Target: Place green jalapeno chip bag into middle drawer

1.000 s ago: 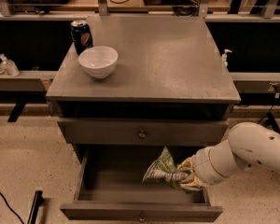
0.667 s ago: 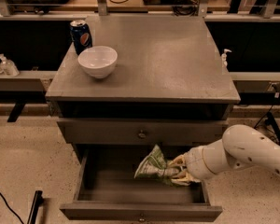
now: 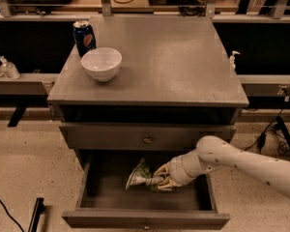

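A blue soda can (image 3: 84, 36) stands upright at the back left corner of a grey cabinet's top (image 3: 174, 62), with 1 white bowl (image 3: 101, 64) just in front of it and slightly to the right. Below the top, a closed drawer front (image 3: 106, 137) carries 1 small round knob (image 3: 147, 139). 2 clear bottles (image 3: 5, 67) sit on a ledge left of the cabinet, a small white pump bottle (image 3: 233, 59) stands off its right edge, and black cables (image 3: 2, 208) trail over the speckled floor (image 3: 24, 168).
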Robot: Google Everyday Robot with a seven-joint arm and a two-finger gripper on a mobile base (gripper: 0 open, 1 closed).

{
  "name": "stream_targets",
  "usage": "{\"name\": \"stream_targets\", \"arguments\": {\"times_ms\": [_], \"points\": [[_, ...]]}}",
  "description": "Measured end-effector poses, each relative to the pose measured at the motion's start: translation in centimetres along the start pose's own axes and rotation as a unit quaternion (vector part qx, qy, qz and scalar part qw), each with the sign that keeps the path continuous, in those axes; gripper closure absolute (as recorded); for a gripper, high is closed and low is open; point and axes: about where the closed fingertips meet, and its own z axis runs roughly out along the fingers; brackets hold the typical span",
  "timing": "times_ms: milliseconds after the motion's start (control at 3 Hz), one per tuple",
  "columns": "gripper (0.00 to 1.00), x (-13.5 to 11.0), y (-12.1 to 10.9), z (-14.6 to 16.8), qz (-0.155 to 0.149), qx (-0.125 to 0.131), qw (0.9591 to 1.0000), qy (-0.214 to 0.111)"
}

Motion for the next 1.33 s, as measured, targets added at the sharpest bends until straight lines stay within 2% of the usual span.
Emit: {"name": "stream_targets", "arguments": {"times_ms": [333, 667, 1000, 1333], "points": [[0.51, 2.0, 0.6, 4.5, -0.001, -0.036, 0.9993, 0.007], [0.28, 4.5, 2.1, 7.9, 0.022, -0.060, 0.9978, 0.018], [0.00, 4.4, 2.4, 8.2, 0.022, -0.064, 0.9976, 0.016], [0.00, 4.4, 2.4, 8.2, 0.022, -0.064, 0.9976, 0.016]]}}
